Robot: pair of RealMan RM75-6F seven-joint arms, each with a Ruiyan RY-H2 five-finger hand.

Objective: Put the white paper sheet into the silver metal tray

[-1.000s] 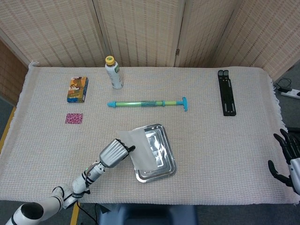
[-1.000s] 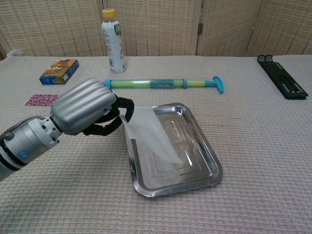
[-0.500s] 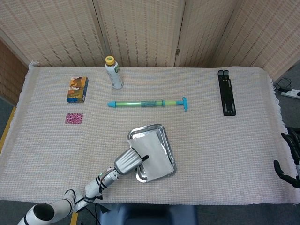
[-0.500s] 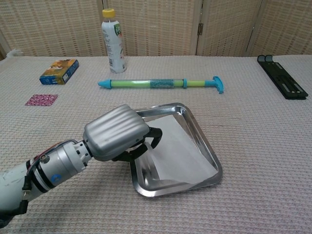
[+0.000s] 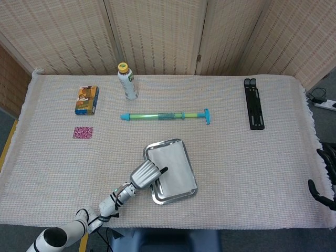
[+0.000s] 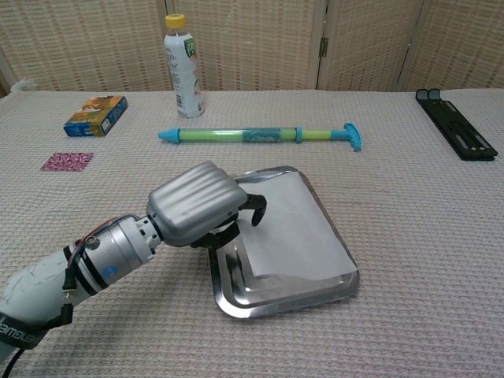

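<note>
Hovering our left hand [image 6: 203, 209] over the silver metal tray [image 6: 321, 285] with fingers curled, though we cannot tell whether they grip the white paper sheet [image 6: 295, 232] lying in it, we risk dragging it out on withdrawal, while our right hand [image 5: 324, 179] hangs with fingers spread.

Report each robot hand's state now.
Left robot hand: over the tray's left edge, fingers on the paper sheet; grip cannot be told.
Right robot hand: barely visible; hanging open and empty.
</note>
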